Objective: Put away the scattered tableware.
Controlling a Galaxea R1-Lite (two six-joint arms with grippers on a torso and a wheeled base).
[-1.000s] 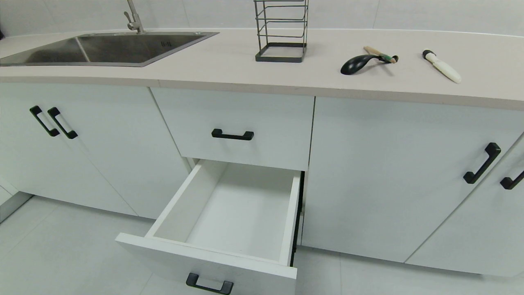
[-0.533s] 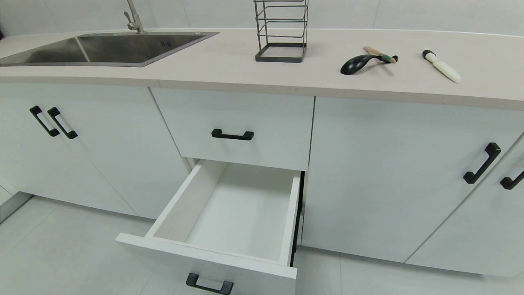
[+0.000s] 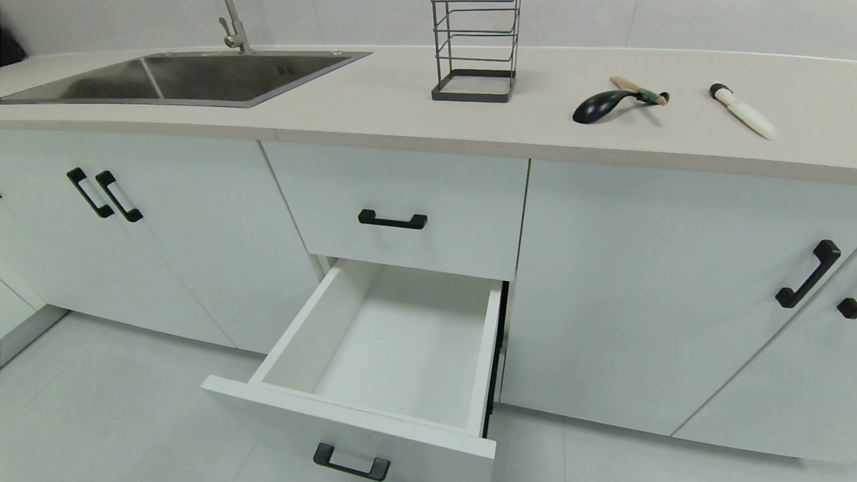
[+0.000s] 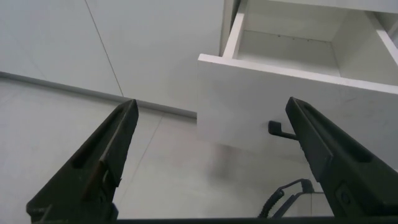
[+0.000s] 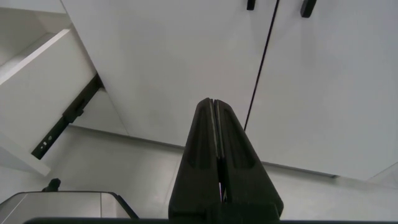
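1. Lower drawer (image 3: 304, 325): pulled open; nothing inside.
2. Black spoon (image 3: 598, 106): on the countertop (image 3: 375, 114), to the right of the wire rack (image 3: 475, 53); not stowed.
3. Wooden-handled utensil (image 3: 633, 86): touching the spoon's handle end; not stowed.
4. White-handled tool (image 3: 743, 112): on the countertop, near the spoon but apart; not stowed.
5. Left gripper (image 4: 211, 155): fingers spread wide, empty; low before the drawer front.
6. Right gripper (image 5: 216, 143): fingers pressed together, empty; facing cabinet doors.
7. Progress, judged: drawer opened; 3 items left to stow.

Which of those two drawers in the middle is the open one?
The lower drawer, pulled well out so its white inside shows. The upper drawer directly above it is shut, its front flush with the cabinet doors.
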